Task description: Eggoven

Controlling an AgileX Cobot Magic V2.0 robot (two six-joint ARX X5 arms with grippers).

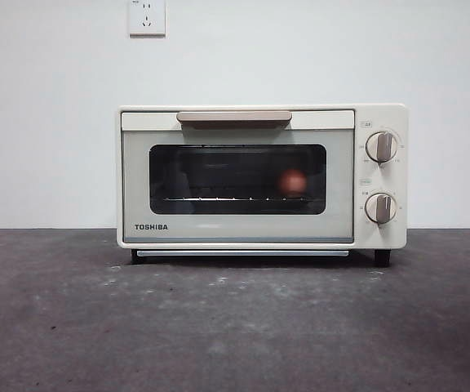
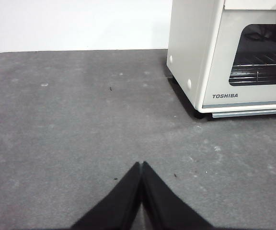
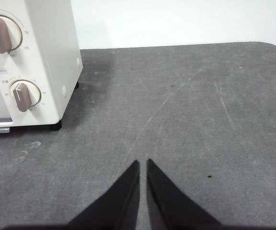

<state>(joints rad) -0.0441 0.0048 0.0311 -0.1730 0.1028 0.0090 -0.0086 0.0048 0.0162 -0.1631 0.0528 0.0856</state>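
The cream TOSHIBA toaster oven (image 1: 261, 175) stands at the middle of the table with its dark glass door closed. Through the glass a reddish-brown egg (image 1: 294, 182) rests on the wire rack, towards the right side. The tan handle (image 1: 233, 118) runs along the door's top, and two knobs (image 1: 380, 147) sit on the right panel. My left gripper (image 2: 141, 165) hovers over bare table off the oven's (image 2: 210, 52) left front corner, jaws shut and empty. My right gripper (image 3: 143, 163) hangs off the oven's (image 3: 42, 57) right side, jaws shut, holding nothing.
The dark grey tabletop (image 1: 235, 327) stretches in front of the oven. A white wall with a power socket (image 1: 147, 16) stands behind. The table's far edges show in both wrist views.
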